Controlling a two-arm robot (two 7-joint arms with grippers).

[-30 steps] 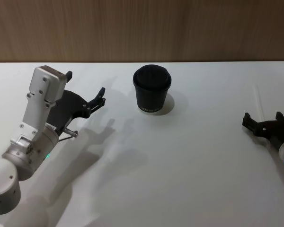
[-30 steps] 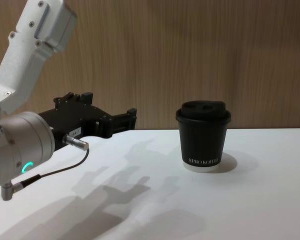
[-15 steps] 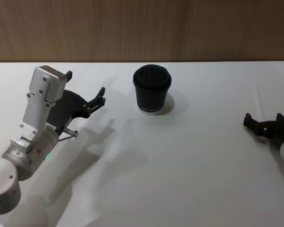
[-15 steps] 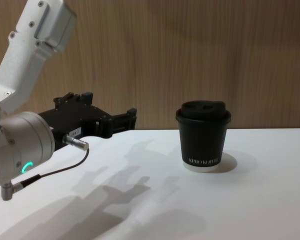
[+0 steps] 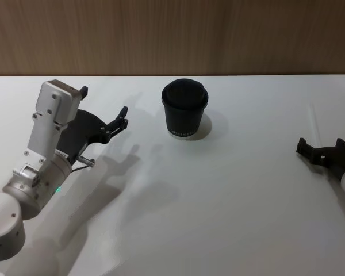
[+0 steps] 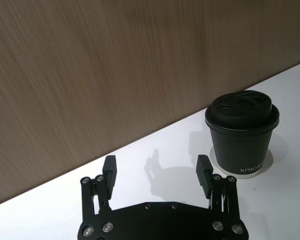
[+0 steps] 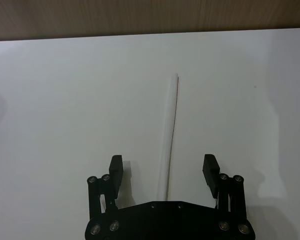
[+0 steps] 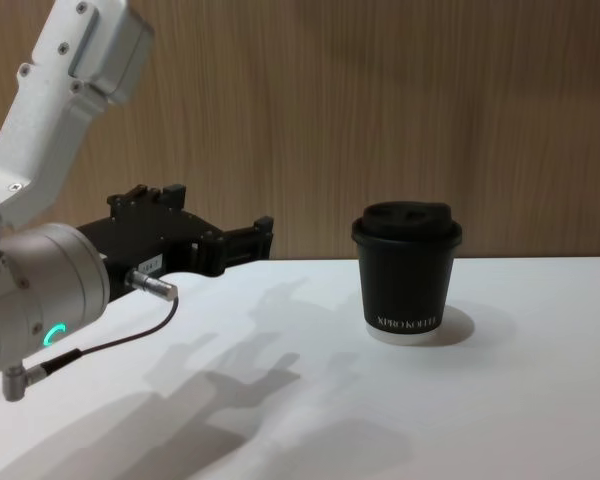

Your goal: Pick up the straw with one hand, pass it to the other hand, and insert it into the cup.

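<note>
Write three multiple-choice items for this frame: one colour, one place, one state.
1. The cup is: A) white; B) red; C) black.
2. The straw lies: A) in the cup; B) flat on the table before the right pincer; C) across the cup's lid.
3. The right pincer is: A) open; B) shut on the straw; C) shut on the cup.
Answers: C, body and lid are black; B, the right wrist view shows it on the white surface; A, its fingers stand apart, gripping nothing. The left pincer, open, idles left of the cup.
</note>
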